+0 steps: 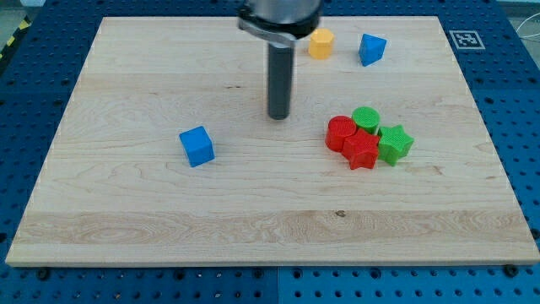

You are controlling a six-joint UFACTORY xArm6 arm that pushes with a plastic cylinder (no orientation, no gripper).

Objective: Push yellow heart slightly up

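Arm (279, 15) cut off at top; yellow heart seen.

Yellow heart (321, 42): small yellow block, flat on board near view's top edge, centre-right.

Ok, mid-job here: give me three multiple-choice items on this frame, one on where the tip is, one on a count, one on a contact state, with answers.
1. Where is my tip relative to the yellow block?
A. Below and to the view's left
B. Above it
C. Touching its right side

2. How many blue blocks are on the board?
A. One
B. Two
C. Three

3. The red and green blocks are:
A. Scattered apart
B. Stacked
C. Clustered together

Answers: 1 A, the rod ends lower-left of the yellow block, apart from it. 2 B, a blue cube and a blue block. 3 C, the red cylinder, red star, green cylinder and green star sit bunched.
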